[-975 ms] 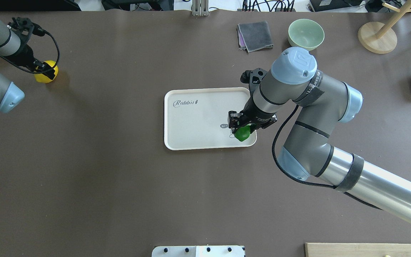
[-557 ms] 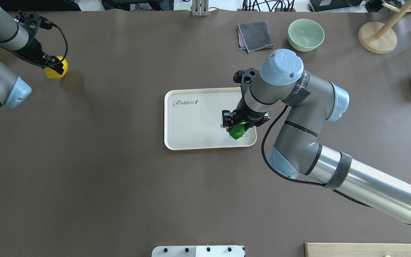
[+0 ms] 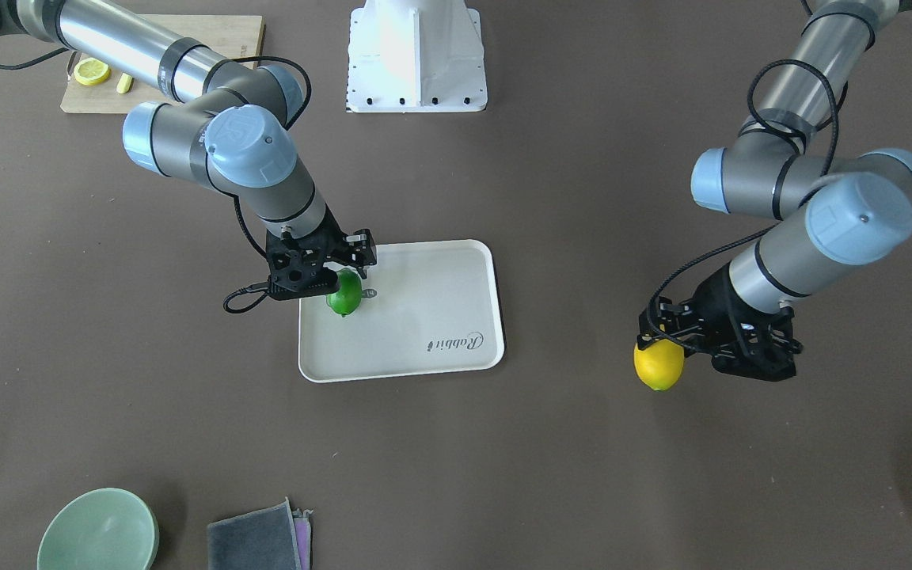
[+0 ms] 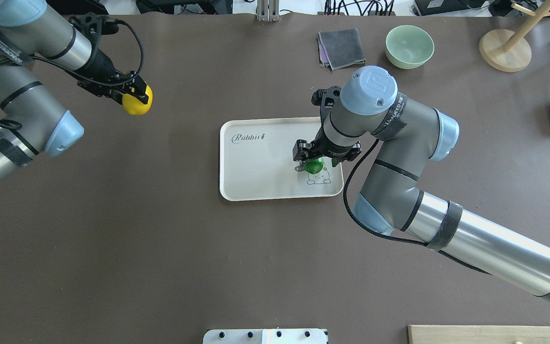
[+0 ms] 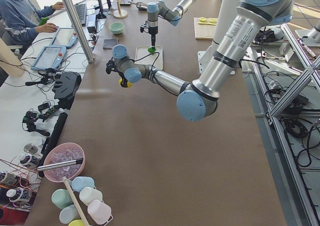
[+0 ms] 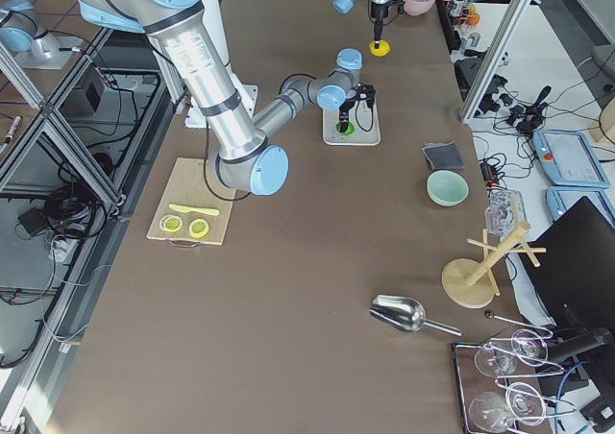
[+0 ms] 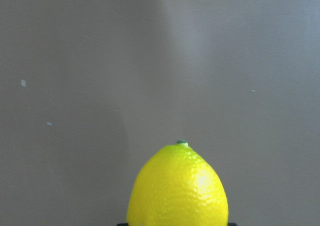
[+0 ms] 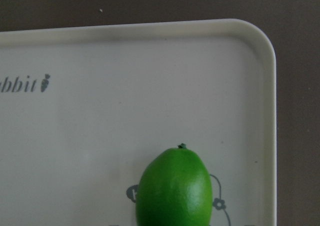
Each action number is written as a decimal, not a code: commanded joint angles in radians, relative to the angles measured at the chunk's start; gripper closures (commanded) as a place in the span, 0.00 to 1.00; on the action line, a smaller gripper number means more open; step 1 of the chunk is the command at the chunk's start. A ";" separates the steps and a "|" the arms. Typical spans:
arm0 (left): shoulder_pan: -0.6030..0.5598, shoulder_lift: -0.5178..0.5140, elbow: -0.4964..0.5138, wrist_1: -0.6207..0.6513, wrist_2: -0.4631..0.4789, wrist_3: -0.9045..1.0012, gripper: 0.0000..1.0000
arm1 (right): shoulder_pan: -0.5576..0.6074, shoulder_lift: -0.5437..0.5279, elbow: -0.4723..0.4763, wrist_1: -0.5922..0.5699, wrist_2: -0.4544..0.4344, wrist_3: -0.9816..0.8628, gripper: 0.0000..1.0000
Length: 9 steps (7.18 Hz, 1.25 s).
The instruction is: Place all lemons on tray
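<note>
**Right arm.** The right hand [image 4: 314,160] is opening around the dark green lemon [image 4: 313,166], with its fingers letting go of the upper end and the fruit below them. The lemon is over the tray [image 4: 260,167], inside the rim and near the corner that faces the bench's right end and the robot's edge. It lies partly over the small cartoon drawing printed there. The wrist view shows the stem nub pointing toward the far rim. It cannot be told whether the fruit rests on the tray floor or sits just above it.

**Left arm.** The left hand [image 4: 134,98] grips the yellow lemon [image 4: 137,104] at its upper end, with the greenish tip pointing away from the wrist camera. This lemon is over bare bench [image 4: 160,248], between the tray and the bench's left end and closer to the far edge than to the robot's edge. It is well apart from the tray.

**Tray.** The tray lies flat at about the middle of the bench, its long sides parallel to the far edge. The "Rabbit" script is in the corner facing the left end and the far edge.

**Other items.**
- A pale green bowl [image 4: 409,45] and a folded grey cloth [image 4: 341,48] sit side by side near the far edge, right of centre.
- A wooden cutting board [image 6: 183,204] carrying lemon slices [image 6: 185,226] lies along the robot's edge toward the right end.
</note>
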 commanded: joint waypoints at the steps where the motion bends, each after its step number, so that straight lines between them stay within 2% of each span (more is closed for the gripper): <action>1: 0.174 -0.065 -0.065 0.001 0.134 -0.250 1.00 | 0.033 0.001 0.004 0.000 0.013 -0.008 0.00; 2: 0.237 -0.089 -0.064 0.003 0.191 -0.312 1.00 | 0.074 -0.001 0.009 -0.003 0.048 -0.015 0.00; 3: 0.286 -0.129 -0.050 0.004 0.237 -0.340 1.00 | 0.129 -0.012 0.012 -0.003 0.123 -0.021 0.00; 5: 0.317 -0.195 0.025 0.003 0.276 -0.362 1.00 | 0.195 -0.082 0.056 -0.012 0.157 -0.126 0.00; 6: 0.319 -0.194 0.025 0.004 0.276 -0.360 0.58 | 0.236 -0.119 0.067 -0.012 0.195 -0.162 0.00; 7: 0.319 -0.191 0.025 0.004 0.277 -0.356 0.03 | 0.270 -0.140 0.075 -0.012 0.218 -0.194 0.00; 9: 0.301 -0.174 0.004 0.021 0.271 -0.350 0.02 | 0.299 -0.179 0.078 -0.014 0.220 -0.229 0.00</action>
